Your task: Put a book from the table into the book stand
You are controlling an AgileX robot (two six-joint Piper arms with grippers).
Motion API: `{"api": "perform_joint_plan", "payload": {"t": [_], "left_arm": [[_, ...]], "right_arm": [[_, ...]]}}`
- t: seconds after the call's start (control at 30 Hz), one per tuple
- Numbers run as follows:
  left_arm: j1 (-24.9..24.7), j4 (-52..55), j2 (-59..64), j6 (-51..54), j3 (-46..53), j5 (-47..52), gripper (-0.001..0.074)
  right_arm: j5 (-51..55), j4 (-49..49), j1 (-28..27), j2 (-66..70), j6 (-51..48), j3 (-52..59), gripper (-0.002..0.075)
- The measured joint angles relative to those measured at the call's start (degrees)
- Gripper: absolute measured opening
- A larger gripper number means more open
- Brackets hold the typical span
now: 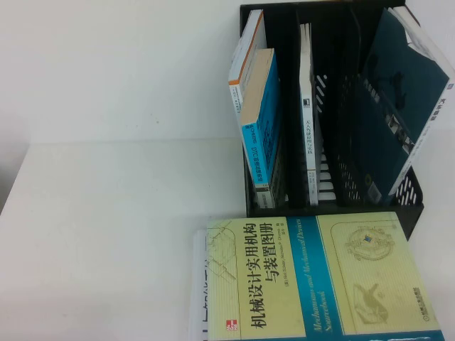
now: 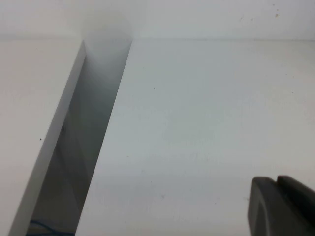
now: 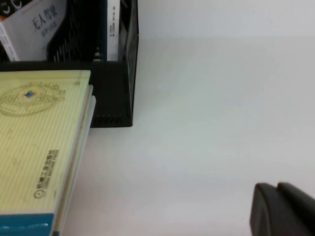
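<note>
A: Left gripper, left wrist view: dark grey-black matte part in the corner, rounded edges, one vertical seam splitting it into two blocks.

B: Right gripper, right wrist view: same dark matte housing, same rounded corner and single seam. No screws, cables or markings visible on either. High view shows neither arm.

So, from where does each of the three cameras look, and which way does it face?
High view: raised on the robot's side, angled down at the table, the book and the book stand; no arm shows.
Left wrist view: on the left arm, facing bare tabletop and its edge; a corner of the left gripper shows.
Right wrist view: on the right arm, facing the book's corner and the stand's base; the right gripper shows.
High and right wrist views share book and stand.
</note>
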Motion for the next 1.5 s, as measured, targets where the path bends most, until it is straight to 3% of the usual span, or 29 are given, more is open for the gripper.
{"api": "perform_joint_plan", "payload": {"t": [0.87,1.13,1.5], "left_arm": [[0.00,-0.12,0.00,0.00,0.00,0.00,-0.0002],[0.00,-4.53,0.00,0.00,0.00,0.00,-0.0002],[0.00,-0.33,0.00,-3.97,0.00,0.00,-0.0002]], "right_arm": [[0.00,0.00,0.00,0.00,0.00,0.00,0.0008],[0.00,0.00,0.00,0.00,0.00,0.00,0.0008],[0.00,0.00,0.00,0.00,0.00,0.00,0.0008]]}}
